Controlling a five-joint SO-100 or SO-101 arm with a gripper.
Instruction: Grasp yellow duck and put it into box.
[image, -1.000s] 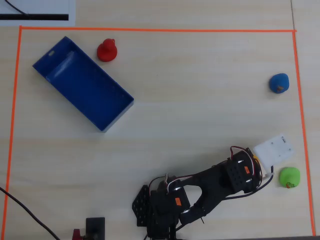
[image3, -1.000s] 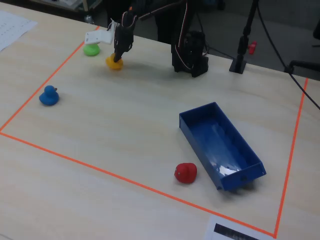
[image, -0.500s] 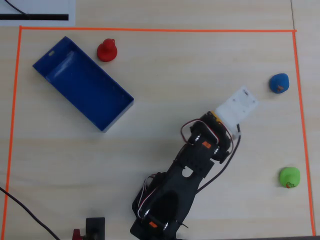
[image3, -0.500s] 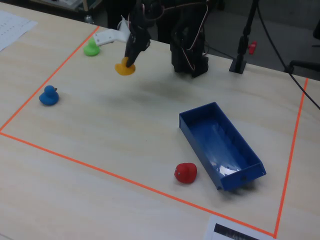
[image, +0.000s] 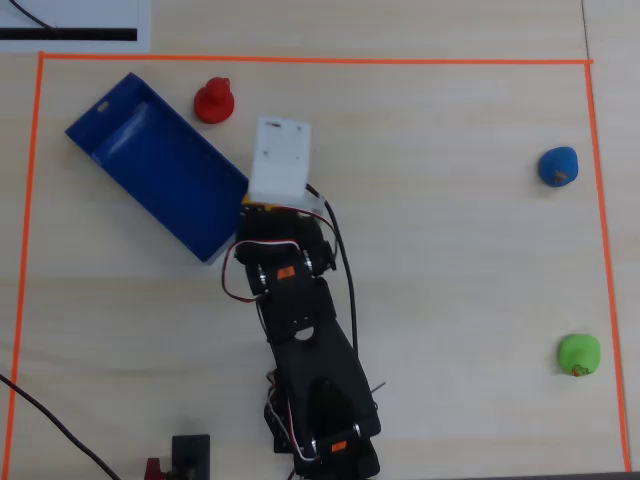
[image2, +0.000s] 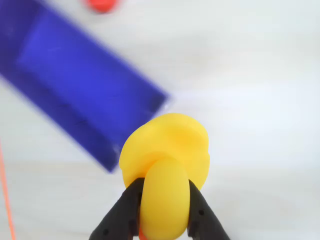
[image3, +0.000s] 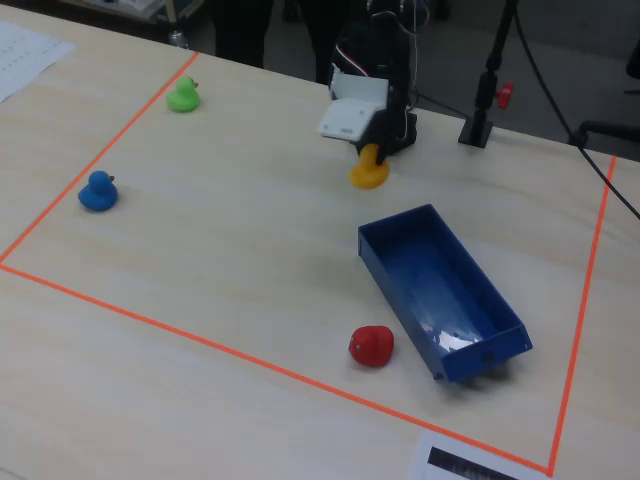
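Gripping the yellow duck (image2: 167, 150) between its two dark fingers (image2: 120, 212), the gripper (image2: 164, 210) is clenched on the toy's upper, narrower part, and the rounded body bulges out beyond the fingertips in the wrist view. In the fixed view the duck (image3: 368, 170) hangs below the white camera housing (image3: 352, 112) at the arm's tip, above the pale wooden table (image3: 230, 230); whether it touches the surface cannot be told. From overhead only a sliver of yellow (image: 262, 207) shows under that white housing (image: 279, 157).

The box (image: 160, 180), a shallow blue tray, lies just beside the gripper, on its left in the overhead view, with its near corner close to the held duck. In the wrist view the tray (image2: 75, 85) stretches away ahead and to the left of the pincer, blurred, its nearest corner just past the duck. In the fixed view the box (image3: 440, 285) sits in front of the gripper, nearer the camera and slightly right.

A red duck (image: 213, 100) stands beyond the box's far long side, ahead and left of the gripper overhead. A blue duck (image: 558, 166) and a green duck (image: 578, 354) sit well apart from the pincer, far to its right near the orange tape line (image: 600, 250) that frames the work area.
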